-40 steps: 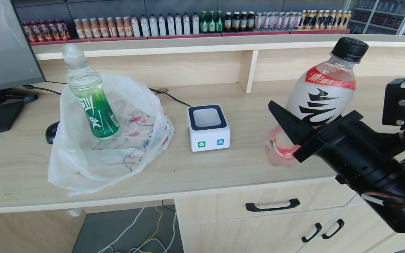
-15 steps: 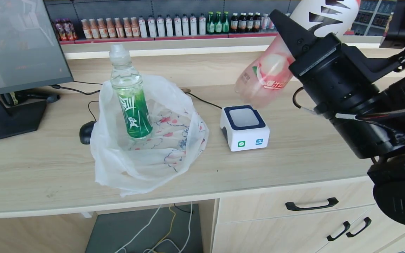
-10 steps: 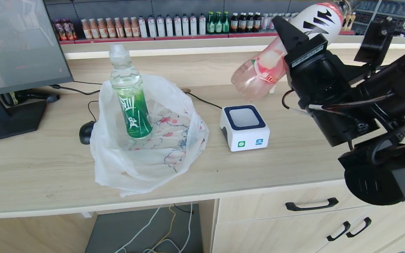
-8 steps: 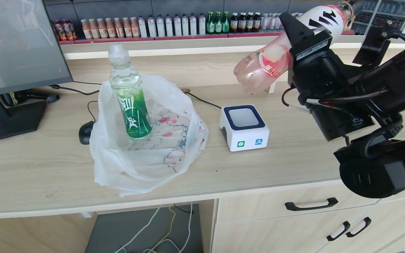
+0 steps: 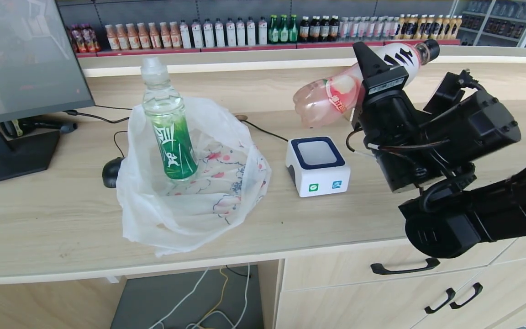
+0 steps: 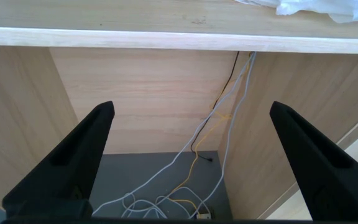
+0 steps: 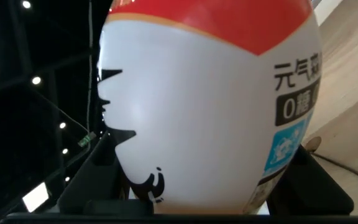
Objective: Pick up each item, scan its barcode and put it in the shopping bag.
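1. Pale wooden bench (image 5: 39,219), drawers (image 5: 336,269) under its right half
2. Shopping bag (image 5: 226,192) slumped open near the front edge
3. White scanner (image 5: 318,167) just right of it
4. Black mouse (image 5: 110,172) and monitor stand (image 5: 12,155) to the left

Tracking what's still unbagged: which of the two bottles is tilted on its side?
The pink-and-white bottle, held tilted in the right gripper near the scanner; the green bottle stands upright in the shopping bag.
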Robot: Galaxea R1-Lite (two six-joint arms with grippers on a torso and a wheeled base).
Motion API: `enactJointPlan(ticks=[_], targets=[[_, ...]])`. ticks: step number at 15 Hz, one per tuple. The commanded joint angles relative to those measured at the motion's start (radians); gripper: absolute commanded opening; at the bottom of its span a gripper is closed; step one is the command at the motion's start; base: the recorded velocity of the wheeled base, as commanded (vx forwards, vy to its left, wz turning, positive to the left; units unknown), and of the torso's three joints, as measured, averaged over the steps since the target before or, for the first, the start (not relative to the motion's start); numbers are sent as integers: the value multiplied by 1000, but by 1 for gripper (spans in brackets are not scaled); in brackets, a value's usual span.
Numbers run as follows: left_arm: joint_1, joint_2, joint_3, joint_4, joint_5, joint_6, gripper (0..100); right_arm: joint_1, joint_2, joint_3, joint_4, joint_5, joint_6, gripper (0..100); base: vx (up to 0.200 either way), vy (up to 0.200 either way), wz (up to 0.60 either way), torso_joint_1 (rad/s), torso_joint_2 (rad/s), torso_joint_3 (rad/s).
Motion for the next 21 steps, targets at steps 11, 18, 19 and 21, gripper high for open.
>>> enactJointPlan(ticks=[11,18,19,21], targets=[[0,0,0,0,0,0,100,-1,92,11,-1,-74,135,0,0,0,0,0,0,0],[0,0,0,0,0,0,100,-21,136,19,-1,-97,209,0,0,0,0,0,0,0],[0,0,0,0,0,0,100,-27,136,19,-1,-98,217,0,0,0,0,0,0,0],[0,0,0,0,0,0,100,-36,138,20,-1,-97,224,0,0,0,0,0,0,0]])
